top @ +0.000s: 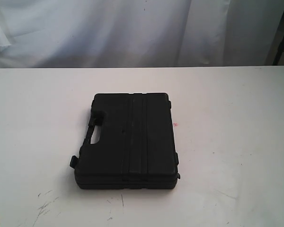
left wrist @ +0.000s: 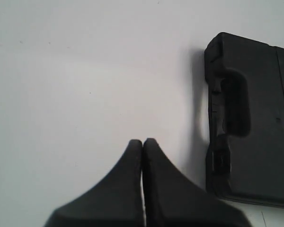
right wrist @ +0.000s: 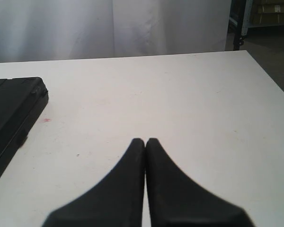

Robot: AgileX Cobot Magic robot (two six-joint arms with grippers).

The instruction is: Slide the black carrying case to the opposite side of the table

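The black carrying case (top: 128, 141) lies flat near the middle of the white table (top: 236, 118), its handle cut-out toward the left. No arm shows in the exterior view. In the left wrist view my left gripper (left wrist: 143, 141) is shut with nothing in it, above bare tabletop, and the case (left wrist: 255, 123) with its handle side lies apart from it. My right gripper (right wrist: 145, 140) is also shut and empty, over bare table (right wrist: 180, 94), with a corner of the case (right wrist: 14, 109) off to one side, not touching.
A white curtain (top: 132, 28) hangs behind the table's far edge. A tiny red spot (top: 176, 125) lies just right of the case. Dark scuff marks (top: 45, 205) mark the near left of the tabletop. A dark stand (right wrist: 239, 23) stands beyond the table corner.
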